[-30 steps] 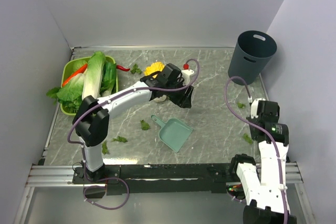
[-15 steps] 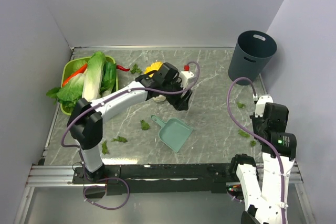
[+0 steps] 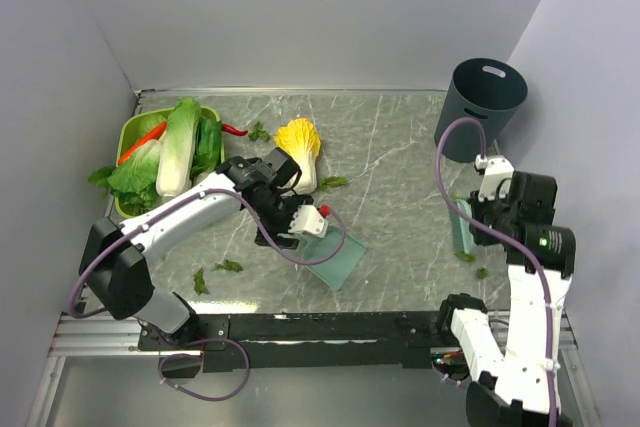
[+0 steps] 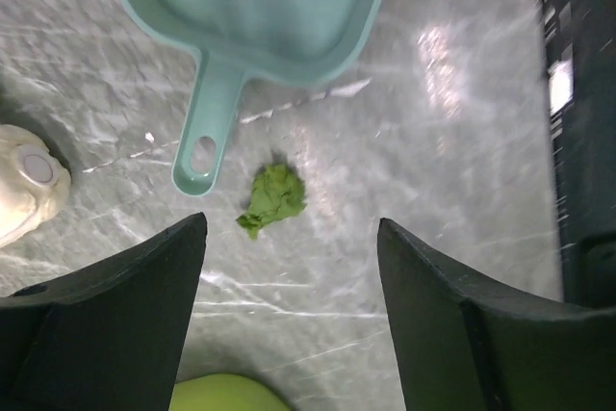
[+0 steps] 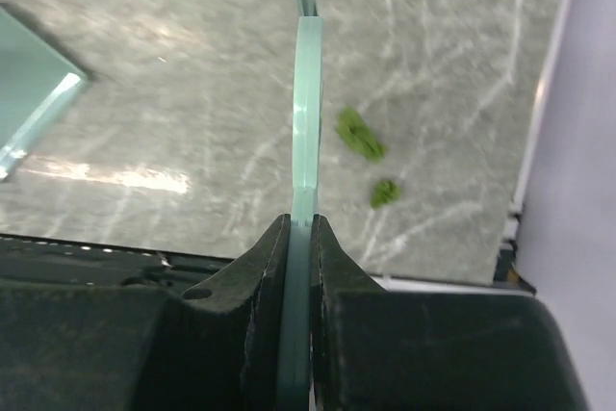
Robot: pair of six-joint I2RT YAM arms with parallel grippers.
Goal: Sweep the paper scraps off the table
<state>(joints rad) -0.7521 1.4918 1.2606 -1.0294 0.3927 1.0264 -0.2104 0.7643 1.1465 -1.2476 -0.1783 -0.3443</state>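
Small dark-green paper scraps lie on the marble table (image 3: pixel 400 157): two near the front left (image 3: pixel 228 266), one by the cabbage half (image 3: pixel 333 183), and three at the right (image 3: pixel 467 257). My left gripper (image 3: pixel 287 235) is open and empty, hovering over the handle end of the teal dustpan (image 3: pixel 338 262). In the left wrist view one scrap (image 4: pixel 272 199) lies just below the dustpan handle (image 4: pixel 207 122), ahead of my left gripper (image 4: pixel 289 267). My right gripper (image 5: pixel 300 228) is shut on a thin teal brush (image 5: pixel 306 93), held edge-on above the scraps (image 5: pixel 359 134).
A dark grey bin (image 3: pixel 480 97) stands at the back right. A lime basket (image 3: pixel 130 132) with whole cabbages (image 3: pixel 178 152) sits at the back left, with a red chili (image 3: pixel 233 130) beside it. The yellow-topped cabbage half (image 3: pixel 300 142) lies in the middle back.
My left arm has swung back from the table's middle to the dustpan handle, uncovering the cabbage half. My right gripper has turned and shifted, so the teal brush now shows.
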